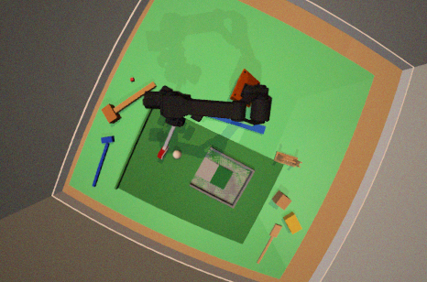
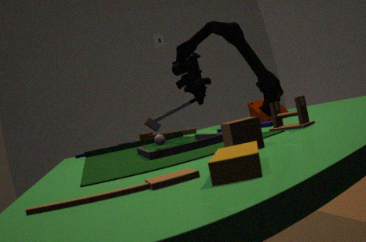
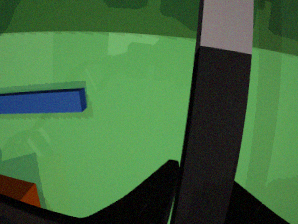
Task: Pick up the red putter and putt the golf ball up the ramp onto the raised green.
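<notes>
The gripper [image 1: 175, 123] [image 2: 200, 101] [image 3: 205, 175] is shut on the putter's dark grip. The putter [image 1: 169, 136] [image 2: 173, 111] [image 3: 220, 105] slants down from the fingers, its light shaft ending in a red and grey head [image 1: 161, 153] [image 2: 152, 124]. The head hangs above the dark green mat [image 1: 147, 177] [image 2: 102, 167], close to the ball and on its left in the top view. The pale golf ball [image 1: 177, 155] [image 2: 159, 139] rests on the mat, left of the grey-walled ramp structure [image 1: 244, 187] [image 2: 169, 152]. A dark green square [image 1: 222, 177] lies within its walls. Ball and head are out of the wrist view.
A blue bar [image 1: 247, 125] [image 3: 45, 101] lies near the orange base block [image 1: 243, 84] [image 2: 257, 110]. An orange mallet [image 1: 133, 98] and blue mallet [image 1: 104, 158] lie left. A wooden stand [image 1: 288, 159] [image 2: 292, 126], brown block [image 1: 281, 200], yellow block [image 1: 292, 222] and wooden mallet [image 1: 275, 230] are right. A black rail [image 1: 133, 151] edges the mat.
</notes>
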{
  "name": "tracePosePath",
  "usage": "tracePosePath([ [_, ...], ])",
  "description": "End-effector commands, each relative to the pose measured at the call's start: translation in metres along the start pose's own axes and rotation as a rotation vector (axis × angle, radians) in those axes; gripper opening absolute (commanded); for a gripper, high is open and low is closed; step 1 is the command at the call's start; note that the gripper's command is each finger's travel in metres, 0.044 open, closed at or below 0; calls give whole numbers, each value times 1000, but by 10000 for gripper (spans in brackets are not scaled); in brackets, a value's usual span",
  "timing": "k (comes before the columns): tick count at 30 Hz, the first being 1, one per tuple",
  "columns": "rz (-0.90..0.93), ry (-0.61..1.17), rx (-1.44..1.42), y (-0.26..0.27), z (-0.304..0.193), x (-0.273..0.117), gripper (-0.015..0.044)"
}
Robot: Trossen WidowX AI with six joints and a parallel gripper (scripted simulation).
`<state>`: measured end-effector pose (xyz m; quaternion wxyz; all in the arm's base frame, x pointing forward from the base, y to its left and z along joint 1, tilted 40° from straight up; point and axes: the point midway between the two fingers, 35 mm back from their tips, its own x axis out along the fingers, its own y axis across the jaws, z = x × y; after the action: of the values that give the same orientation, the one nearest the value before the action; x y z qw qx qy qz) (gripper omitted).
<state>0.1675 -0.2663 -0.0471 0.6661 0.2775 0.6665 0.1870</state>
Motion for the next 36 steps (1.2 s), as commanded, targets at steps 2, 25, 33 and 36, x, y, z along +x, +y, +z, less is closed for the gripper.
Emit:
tracePosePath([
  [2, 7, -5, 7, 1, 1, 19, 0],
  [25, 8, -5, 7, 1, 1, 52, 0],
  [33, 4, 3, 1, 1, 0, 51, 0],
  [36, 4, 3, 1, 1, 0, 51, 0],
])
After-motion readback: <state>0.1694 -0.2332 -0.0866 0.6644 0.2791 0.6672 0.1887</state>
